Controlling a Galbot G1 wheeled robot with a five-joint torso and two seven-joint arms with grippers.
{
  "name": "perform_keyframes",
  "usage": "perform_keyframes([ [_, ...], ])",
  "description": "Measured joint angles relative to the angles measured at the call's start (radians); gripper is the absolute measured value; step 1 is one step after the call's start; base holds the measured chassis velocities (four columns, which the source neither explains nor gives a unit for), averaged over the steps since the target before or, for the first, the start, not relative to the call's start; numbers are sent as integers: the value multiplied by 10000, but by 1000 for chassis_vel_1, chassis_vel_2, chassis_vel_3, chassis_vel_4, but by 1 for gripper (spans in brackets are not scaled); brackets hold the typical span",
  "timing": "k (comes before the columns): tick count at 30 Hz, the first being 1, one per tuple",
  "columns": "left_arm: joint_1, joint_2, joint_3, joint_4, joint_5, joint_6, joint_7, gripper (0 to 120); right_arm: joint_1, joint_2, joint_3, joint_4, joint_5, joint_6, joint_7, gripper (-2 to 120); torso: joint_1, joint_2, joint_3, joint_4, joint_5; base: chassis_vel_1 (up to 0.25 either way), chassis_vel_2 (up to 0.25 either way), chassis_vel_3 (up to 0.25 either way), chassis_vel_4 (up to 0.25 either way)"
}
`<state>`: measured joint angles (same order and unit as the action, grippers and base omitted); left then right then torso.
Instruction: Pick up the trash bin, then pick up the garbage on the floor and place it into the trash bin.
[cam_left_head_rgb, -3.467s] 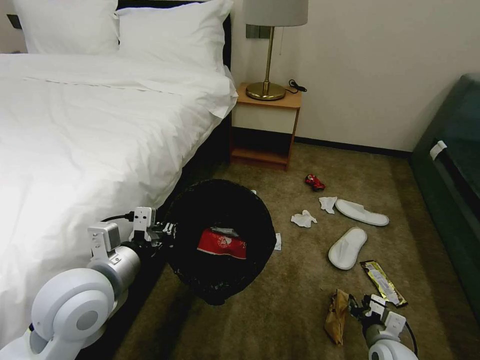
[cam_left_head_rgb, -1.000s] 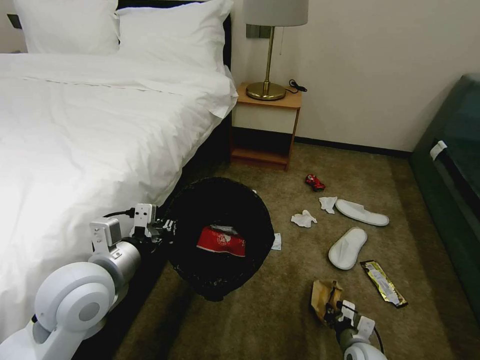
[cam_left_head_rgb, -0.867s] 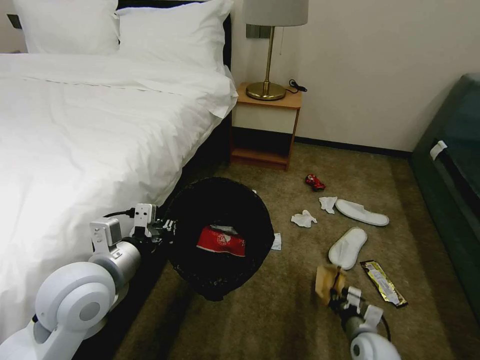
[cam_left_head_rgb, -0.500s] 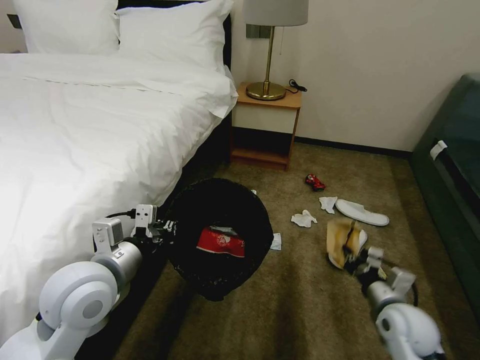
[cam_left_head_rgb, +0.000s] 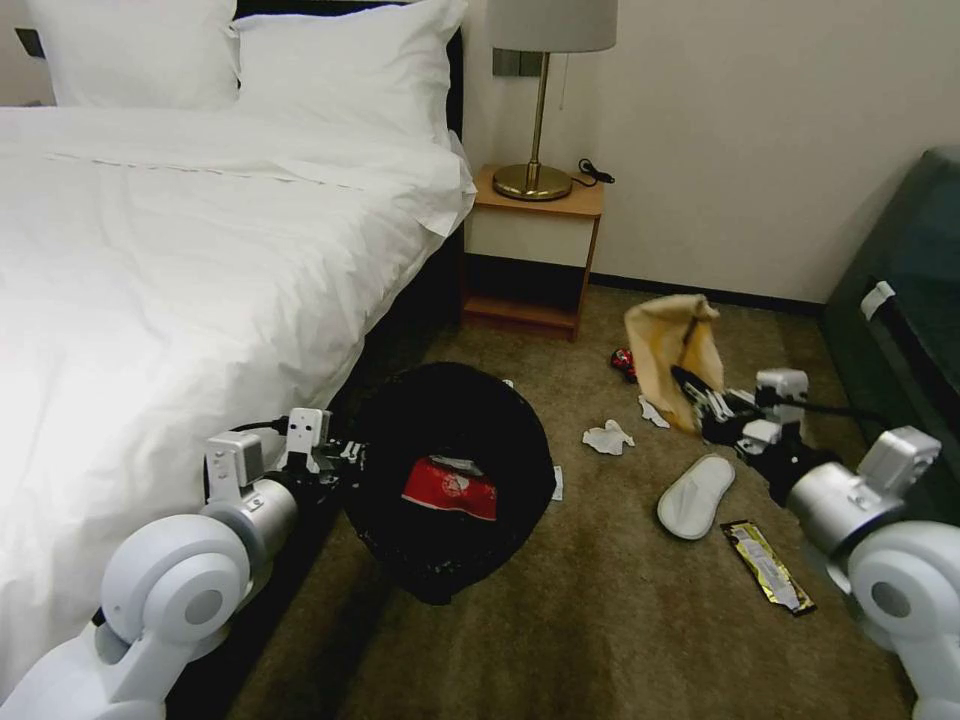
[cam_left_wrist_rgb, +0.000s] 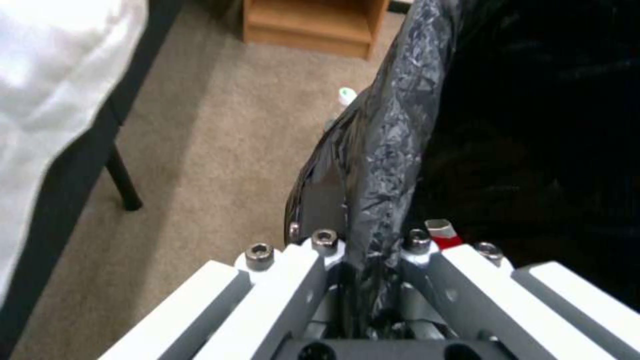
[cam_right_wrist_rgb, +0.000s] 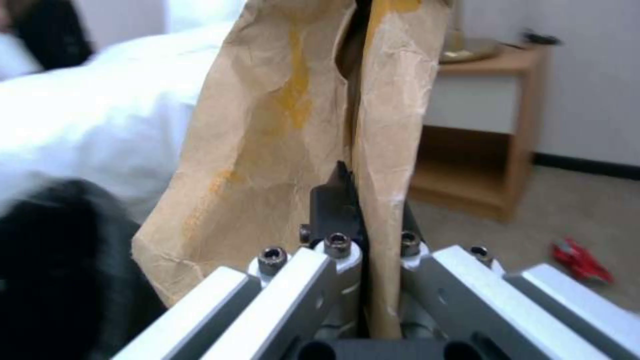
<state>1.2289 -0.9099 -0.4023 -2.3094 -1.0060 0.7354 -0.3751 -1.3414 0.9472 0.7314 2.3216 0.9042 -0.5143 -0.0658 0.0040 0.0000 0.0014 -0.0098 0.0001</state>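
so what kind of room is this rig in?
Most likely a hotel bedroom: a bed made up in white linen with stacked pillows, a bedside table carrying a brass lamp, and flat white disposable-style slippers on the carpet.

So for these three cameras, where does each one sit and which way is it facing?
Head view: on the head, facing forward and down at the floor; both arms show.
Left wrist view: along the left gripper, clamped on the trash bin.
Right wrist view: along the right gripper gripping the brown paper bag.
Shared: bin, bag, nightstand.
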Motion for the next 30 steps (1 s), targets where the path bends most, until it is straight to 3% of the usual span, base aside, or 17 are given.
perform_keyframes([
  [7, -503, -95, 894, 235, -6, 0, -204, 2, 291, -463, -856, 311, 206, -273, -747, 0, 0, -1, 0, -3, -1, 0, 0, 0, 0],
  [16, -851, -160, 1429, 343, -106, -1, -382, 2, 1037, -651, -2677, 185, -171, -275, -825, 0, 0, 0, 0, 1, -1, 0, 0, 0, 0],
  [22, -1110, -226, 1551, 461, -215, -1, -484, 2, 1029, -711, -3176, 134, -546, -409, -892, 0, 0, 0, 0, -1, -3, 0, 0, 0, 0],
  [30, -1241, -356, 1697, 573, -275, -1, -521, 2, 1092, -768, -3750, 145, -755, -453, -542, 27, 1, 0, 0, -1, -2, 0, 0, 0, 0],
])
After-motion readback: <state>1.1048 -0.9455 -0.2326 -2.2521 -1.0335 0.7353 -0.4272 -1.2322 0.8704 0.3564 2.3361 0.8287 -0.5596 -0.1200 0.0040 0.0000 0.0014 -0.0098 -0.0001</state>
